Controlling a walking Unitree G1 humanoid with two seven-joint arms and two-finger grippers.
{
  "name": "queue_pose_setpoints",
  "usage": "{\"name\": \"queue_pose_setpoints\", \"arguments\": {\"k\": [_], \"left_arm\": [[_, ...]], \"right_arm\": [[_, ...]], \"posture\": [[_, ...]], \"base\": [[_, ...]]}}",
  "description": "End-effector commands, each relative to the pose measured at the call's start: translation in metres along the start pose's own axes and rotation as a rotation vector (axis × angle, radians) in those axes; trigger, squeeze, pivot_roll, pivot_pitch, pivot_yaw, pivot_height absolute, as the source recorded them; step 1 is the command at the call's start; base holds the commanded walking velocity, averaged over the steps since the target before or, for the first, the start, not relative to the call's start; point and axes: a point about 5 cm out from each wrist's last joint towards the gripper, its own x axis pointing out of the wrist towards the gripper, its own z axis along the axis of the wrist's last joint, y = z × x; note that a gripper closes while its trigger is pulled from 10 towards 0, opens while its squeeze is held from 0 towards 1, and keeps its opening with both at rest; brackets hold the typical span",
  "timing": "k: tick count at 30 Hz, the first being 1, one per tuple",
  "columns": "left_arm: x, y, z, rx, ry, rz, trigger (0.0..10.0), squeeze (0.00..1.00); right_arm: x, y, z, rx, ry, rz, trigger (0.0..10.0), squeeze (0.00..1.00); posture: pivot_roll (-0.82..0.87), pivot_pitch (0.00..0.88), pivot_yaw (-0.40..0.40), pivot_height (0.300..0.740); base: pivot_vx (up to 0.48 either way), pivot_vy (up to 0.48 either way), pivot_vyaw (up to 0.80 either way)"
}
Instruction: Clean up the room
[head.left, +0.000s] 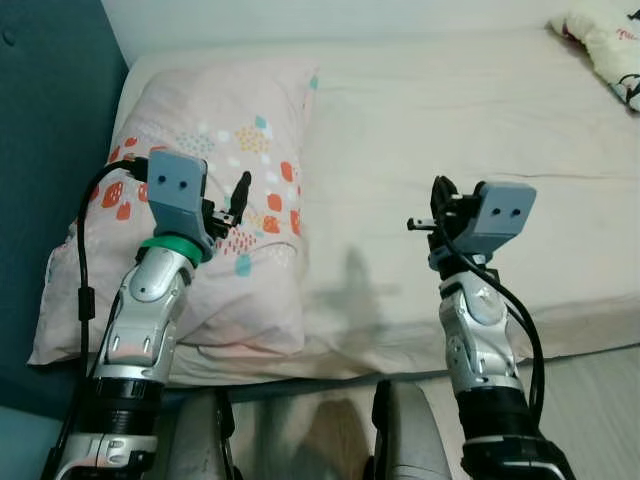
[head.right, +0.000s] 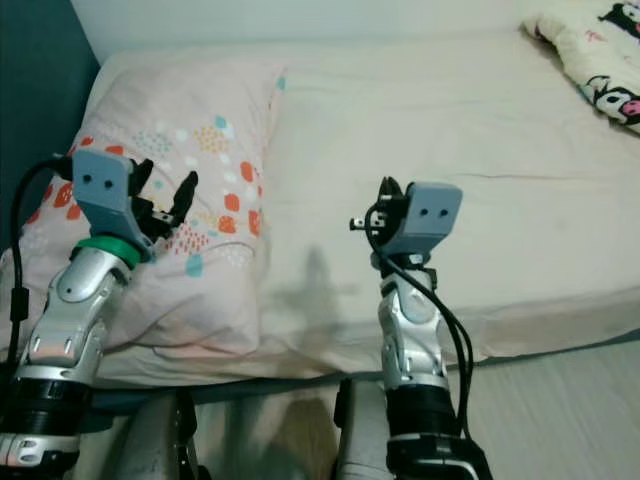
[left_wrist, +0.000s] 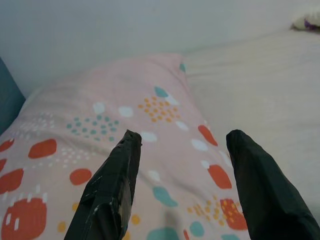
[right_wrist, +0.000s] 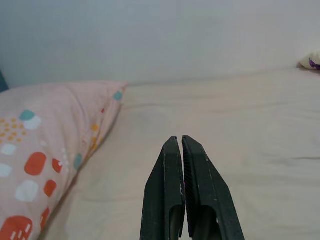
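Observation:
A pink pillow (head.left: 225, 140) with red, teal and orange spots lies at the left end of the cream bed (head.left: 450, 110). My left gripper (head.left: 234, 203) hovers just above the pillow's middle, open, nothing between its fingers (left_wrist: 117, 175). My right gripper (head.left: 441, 193) is raised over the bare sheet to the right of the pillow, its fingers (right_wrist: 170, 165) pressed together and holding nothing. A white blanket (head.left: 605, 40) with a cartoon print is bunched at the bed's far right corner.
A teal headboard (head.left: 50, 100) rises to the left of the pillow. A white wall (right_wrist: 150, 35) runs behind the bed. The bed's front edge is close before me, with pale floor (head.left: 600, 400) at the lower right.

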Motion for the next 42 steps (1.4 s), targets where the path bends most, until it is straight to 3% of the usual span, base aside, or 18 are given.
{"name": "queue_pose_setpoints", "arguments": {"k": [1,27,30,34,35,38,39,42], "left_arm": [[-0.003,0.003,-0.002,0.017,0.018,0.005,10.0,0.00],[0.001,-0.016,-0.012,-0.014,0.048,-0.039,10.0,0.00],[-0.005,-0.019,-0.029,0.018,0.106,-0.081,10.0,0.00],[-0.018,-0.019,-0.068,0.025,0.268,-0.127,10.0,0.00],[-0.018,-0.019,-0.068,0.025,0.268,-0.127,10.0,0.00],[-0.034,-0.015,-0.100,0.070,0.389,-0.115,10.0,0.00],[-0.034,-0.015,-0.100,0.070,0.389,-0.115,10.0,0.00],[-0.065,-0.017,-0.139,0.166,0.543,-0.164,10.0,0.00]], "right_arm": [[-0.002,0.000,0.000,-0.008,-0.003,0.002,10.0,0.00],[0.000,-0.009,-0.004,-0.044,0.015,-0.016,10.0,0.00],[-0.004,-0.011,-0.017,-0.056,0.073,-0.005,10.0,0.00],[-0.022,-0.007,-0.061,-0.128,0.294,0.075,10.0,0.00],[-0.022,-0.007,-0.061,-0.128,0.294,0.075,10.0,0.00],[-0.038,-0.009,-0.082,-0.118,0.390,0.078,10.0,0.00],[-0.038,-0.009,-0.082,-0.118,0.390,0.078,10.0,0.00],[-0.060,-0.012,-0.108,-0.106,0.535,0.089,10.0,0.00]], "posture": [[0.02,0.075,0.045,0.601],[0.01,0.033,0.040,0.711],[0.01,0.021,0.037,0.725],[0.01,0.003,0.032,0.725],[0.01,0.003,0.032,0.725],[0.02,0.000,0.028,0.725],[0.02,0.000,0.028,0.725],[0.02,0.000,0.028,0.725]], "base": [[0.000,0.000,0.00],[0.000,0.000,0.00],[0.000,0.000,0.00],[0.000,0.000,0.00],[0.000,0.000,0.00],[0.000,0.000,0.00],[0.000,0.000,0.00],[0.000,0.000,0.00]]}}
